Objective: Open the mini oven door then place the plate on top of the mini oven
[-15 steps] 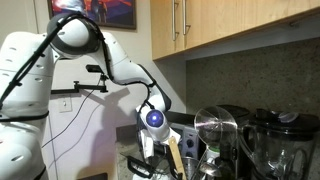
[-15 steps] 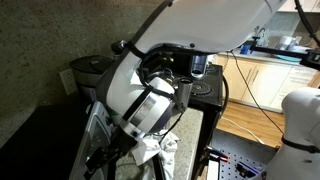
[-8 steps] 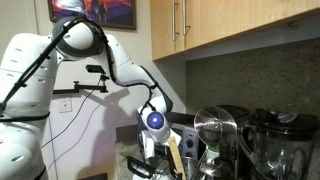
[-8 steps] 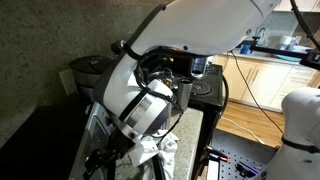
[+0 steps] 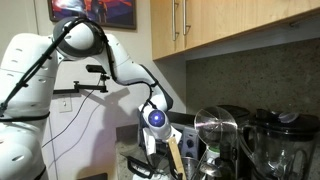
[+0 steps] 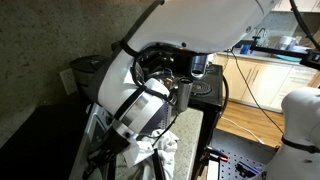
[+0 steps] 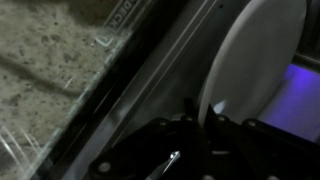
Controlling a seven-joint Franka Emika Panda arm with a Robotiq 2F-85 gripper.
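White ceramic against dark metal in the wrist view: plate [image 7: 255, 60] standing on edge inside the mini oven, lower rim set between the dark fingers of the end effector [image 7: 203, 125]. Jaws narrow here, apparently pinched on that rim. Beside the plate, the mini oven door [image 7: 135, 80] running diagonally, silvery edge and glass. Seemingly swung down open, though hard to confirm from this angle.

In an exterior view, arm folded low, with the end effector [image 5: 146, 160] down in front of the mini oven. Clear blender jars [image 5: 216, 135] beside the oven, and the oven itself mostly hidden. Pose slightly changed from a second ago.

In an exterior view, black body of the mini oven [image 6: 35, 140] at lower left, end effector [image 6: 105, 158] just off its silvery front frame. Wrist slightly shifted since a second ago, so the change lies both at the jaws and in travel.

As a judgement: door step likely finished, grasp on the plate just forming, lift onto the top of the mini oven not yet begun.
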